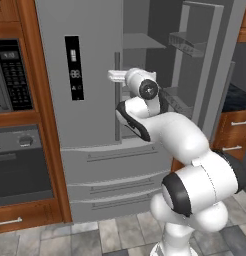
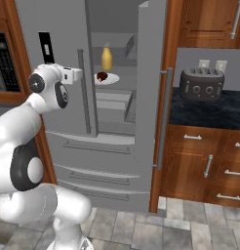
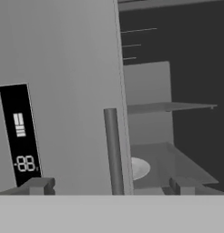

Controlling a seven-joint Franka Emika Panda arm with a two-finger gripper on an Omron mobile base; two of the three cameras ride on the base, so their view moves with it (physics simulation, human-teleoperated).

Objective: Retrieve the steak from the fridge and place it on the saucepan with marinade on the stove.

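Grey fridge (image 2: 63,58) stands with its right door swung open; steak (image 2: 102,76) sits on a white plate (image 2: 111,79) inside. End effector (image 3: 109,185), fingers apart, faces the left door's handle (image 3: 113,150).

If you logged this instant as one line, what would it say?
stage: reaching for left door | right door: open | gripper: open, empty, at left door's handle | steak: on white plate, fridge shelf | bottle: behind plate

A fridge shelf (image 2: 112,93) carries a white plate (image 2: 108,79) and yellow bottle (image 2: 107,59).
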